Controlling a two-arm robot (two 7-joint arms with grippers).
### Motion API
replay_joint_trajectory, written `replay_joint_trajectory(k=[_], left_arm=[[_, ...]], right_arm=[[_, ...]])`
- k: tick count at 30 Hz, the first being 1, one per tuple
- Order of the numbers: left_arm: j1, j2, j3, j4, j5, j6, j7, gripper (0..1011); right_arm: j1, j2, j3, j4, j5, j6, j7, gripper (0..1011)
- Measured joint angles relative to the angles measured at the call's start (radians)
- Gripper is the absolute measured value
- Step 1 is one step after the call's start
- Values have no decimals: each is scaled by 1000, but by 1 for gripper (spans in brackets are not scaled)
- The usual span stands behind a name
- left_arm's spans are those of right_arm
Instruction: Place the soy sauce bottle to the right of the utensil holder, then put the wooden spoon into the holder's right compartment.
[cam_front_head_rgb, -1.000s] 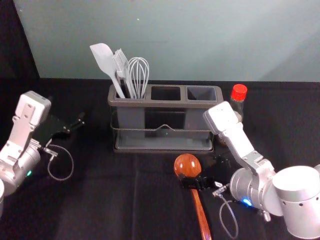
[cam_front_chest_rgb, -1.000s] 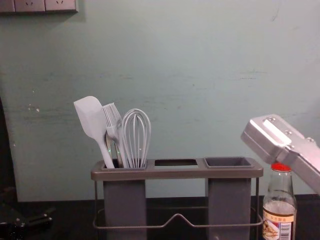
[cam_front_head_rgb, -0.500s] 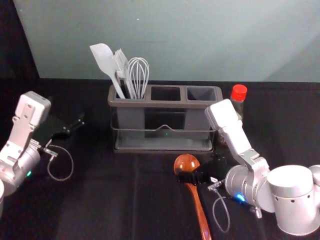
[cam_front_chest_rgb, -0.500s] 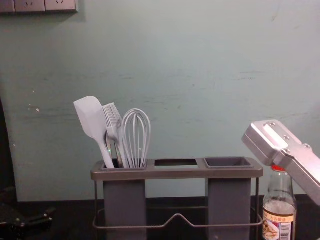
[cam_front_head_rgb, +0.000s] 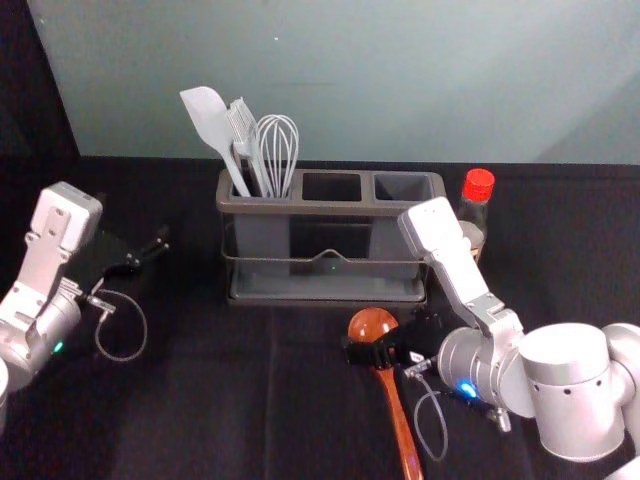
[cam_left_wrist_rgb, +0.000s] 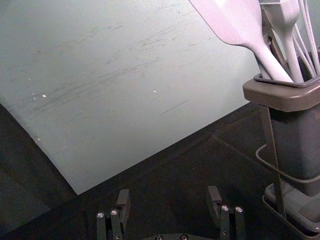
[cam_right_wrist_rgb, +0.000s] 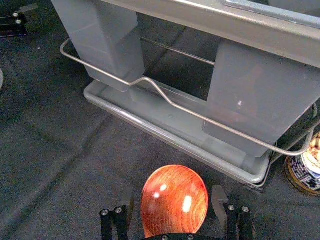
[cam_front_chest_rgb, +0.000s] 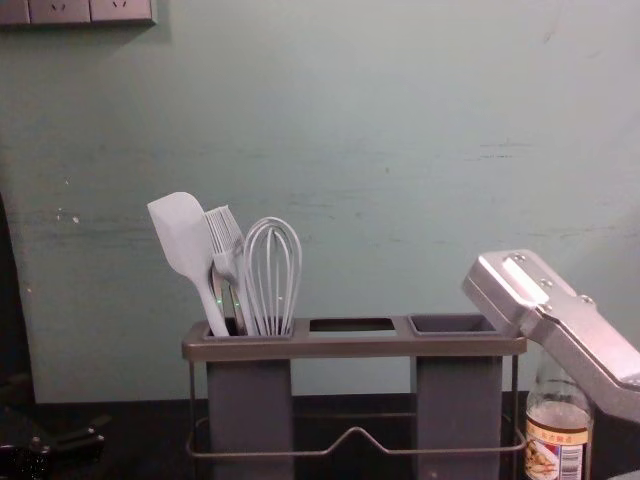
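Right claw (cam_front_head_rgb: 376, 340) open, wooden spoon (cam_front_head_rgb: 400, 425) between 2 fingers

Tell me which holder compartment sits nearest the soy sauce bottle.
The right compartment, beside the bottle; the middle one and the left one, with the whisk, are farther.

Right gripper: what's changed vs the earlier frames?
Right gripper shifted slightly to the robot's left and a bit forward over the wooden spoon. Jaws are open either side of the bowl; nothing gripped or let go. In the chest view its arm now hides the soy sauce bottle's cap. Unchanged: bottle, utensil holder and its utensils, left gripper parked left, open.
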Motion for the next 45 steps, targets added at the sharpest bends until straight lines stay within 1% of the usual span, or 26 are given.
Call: replay_joint_trajectory(k=[11,17,29,44,45], left_arm=[[0,0,0,0,0,0,0,1005],[0,0,0,0,0,0,0,1005],[0,0,0,0,0,0,0,1005],[0,0,0,0,0,0,0,1005],[0,0,0,0,0,0,0,1005]], right_arm=[[23,-22,1,8,-23,72,10,1002],[35,-30,0,15,-36,99,22,1002],[48,-43,-1,32,-63,111,40,1002],[52,-59,2,58,-99,102,61,1002],[52,-60,3,59,-100,100,62,990]])
